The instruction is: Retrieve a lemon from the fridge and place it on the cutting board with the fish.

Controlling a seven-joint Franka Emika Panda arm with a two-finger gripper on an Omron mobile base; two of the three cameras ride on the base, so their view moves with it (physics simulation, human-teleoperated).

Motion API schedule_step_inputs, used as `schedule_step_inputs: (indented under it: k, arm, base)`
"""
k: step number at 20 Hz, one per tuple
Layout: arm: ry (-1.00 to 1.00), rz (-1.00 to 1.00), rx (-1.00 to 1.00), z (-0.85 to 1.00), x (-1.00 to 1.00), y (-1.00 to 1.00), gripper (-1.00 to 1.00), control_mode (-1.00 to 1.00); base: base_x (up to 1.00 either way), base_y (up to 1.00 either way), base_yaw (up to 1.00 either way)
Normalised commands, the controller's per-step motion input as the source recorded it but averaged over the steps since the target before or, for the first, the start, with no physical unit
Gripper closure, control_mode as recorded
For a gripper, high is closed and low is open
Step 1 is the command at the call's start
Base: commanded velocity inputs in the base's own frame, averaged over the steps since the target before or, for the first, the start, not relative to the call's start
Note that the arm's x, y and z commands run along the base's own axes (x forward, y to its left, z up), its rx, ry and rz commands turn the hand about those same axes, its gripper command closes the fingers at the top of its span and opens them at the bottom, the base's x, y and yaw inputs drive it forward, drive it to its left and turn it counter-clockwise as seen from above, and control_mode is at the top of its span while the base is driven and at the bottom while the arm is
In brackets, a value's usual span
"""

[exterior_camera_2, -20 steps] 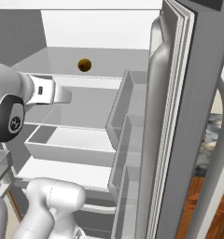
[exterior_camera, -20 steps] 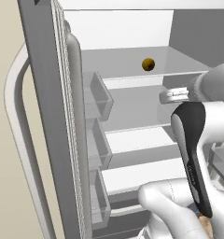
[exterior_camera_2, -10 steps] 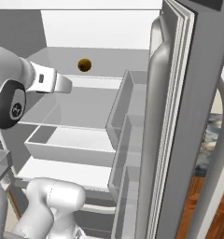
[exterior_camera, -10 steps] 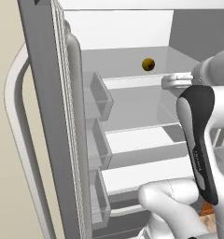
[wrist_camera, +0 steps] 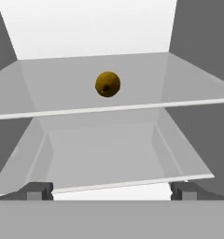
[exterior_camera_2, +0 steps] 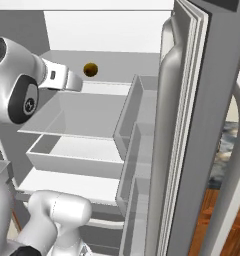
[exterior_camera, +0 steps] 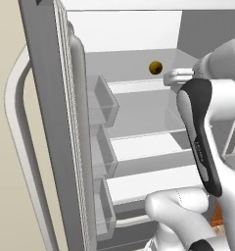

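Tall grey French-door fridge [exterior_camera: 46,122] with white interior stands open, clear shelves and door bins exposed. White arm's two-finger tool [wrist_camera: 111,190] is spread wide, nothing between the tips, aimed at the upper clear shelf [wrist_camera: 146,88]. Small round dull-yellow lemon [wrist_camera: 107,84] sits mid-shelf, near its front edge.

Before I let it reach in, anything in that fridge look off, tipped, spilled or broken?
Nothing stands out. The lemon sits alone on a clear upper shelf of the fridge, intact. The shelves and door bins look level and clean. The gripper is open, apart from the lemon and pointing at it.
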Motion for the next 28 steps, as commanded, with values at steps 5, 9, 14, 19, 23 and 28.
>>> schedule_step_inputs:
  k: [5,9,14,19,23,28]
  arm:
    - [-0.04,0.00,0.00,0.00,0.35,0.01,-1.00,-1.00]
    - [-0.06,0.00,0.00,0.00,0.32,0.01,-1.00,-1.00]
    - [-0.03,0.00,0.00,0.00,0.33,0.00,-1.00,-1.00]
    - [0.00,0.00,-0.01,0.00,0.47,0.00,-1.00,-1.00]
    - [0.05,0.00,-0.01,0.00,0.49,0.00,-1.00,-1.00]
    - [0.00,0.00,0.00,-0.02,0.49,0.00,-1.00,-1.00]
  base:
    - [0.00,0.00,0.00]
    - [0.00,0.00,0.00]
    - [0.00,0.00,0.00]
    - [0.00,0.00,0.00]
    - [0.00,0.00,0.00]
    - [0.00,0.00,0.00]
